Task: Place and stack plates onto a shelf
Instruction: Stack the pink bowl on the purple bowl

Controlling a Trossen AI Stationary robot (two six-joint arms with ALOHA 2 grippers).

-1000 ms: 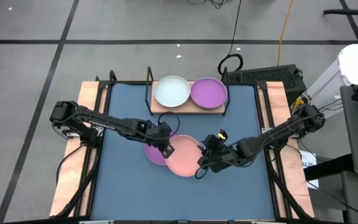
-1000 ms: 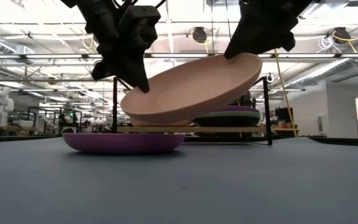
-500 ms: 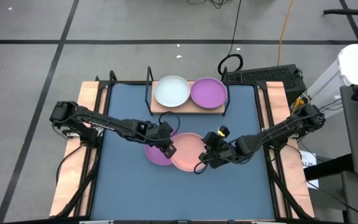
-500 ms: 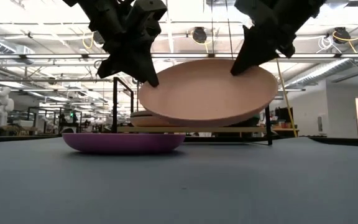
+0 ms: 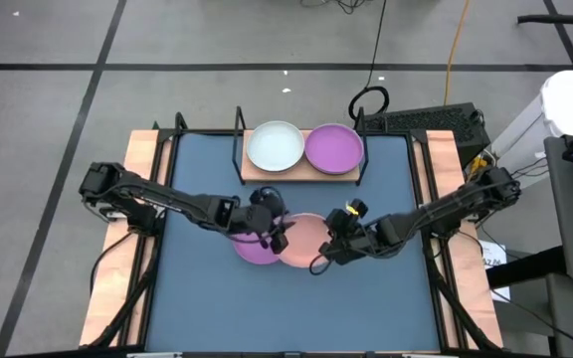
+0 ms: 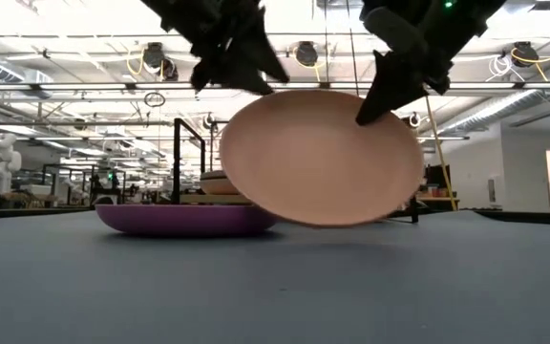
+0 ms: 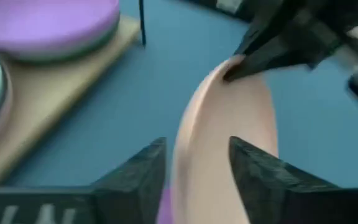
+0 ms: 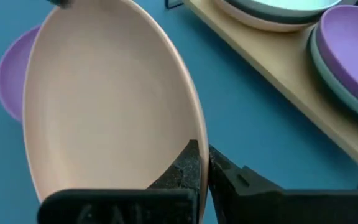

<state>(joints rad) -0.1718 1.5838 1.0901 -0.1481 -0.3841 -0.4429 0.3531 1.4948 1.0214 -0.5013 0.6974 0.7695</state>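
Note:
A pink plate (image 5: 304,241) hangs steeply tilted over the table's middle, its inner face toward the near edge. My right gripper (image 8: 202,163) is shut on it. My left gripper (image 7: 197,180) is open at the plate's opposite rim, one finger on each side; I cannot tell whether it touches. A purple plate (image 5: 255,249) lies flat on the blue table, partly under the pink one. On the shelf (image 5: 301,169) at the far edge, a white plate (image 5: 275,146) and a purple plate (image 5: 334,148) each top a short stack. My right gripper pinches the pink plate's rim (image 8: 194,134) on the side toward the table's right, one finger on the inner face and one on the underside. The fingers slant down from the right. The plate hangs steeply tilted, far edge up; I cannot tell whether its low edge (image 6: 342,225) touches the table.
The shelf's black wire posts (image 5: 240,139) rise at its ends. Wooden side rails (image 5: 137,189) border the blue tabletop. Open blue surface (image 5: 296,308) lies toward the near edge. Cables and a keyboard (image 5: 426,121) sit beyond the far right corner.
The pink plate has tipped from a slant through nearly level to steeply on edge, inner face toward the near side, and has shifted slightly right. My left gripper has opened, let go of the rim and risen a little. My right gripper has stayed on the opposite rim.

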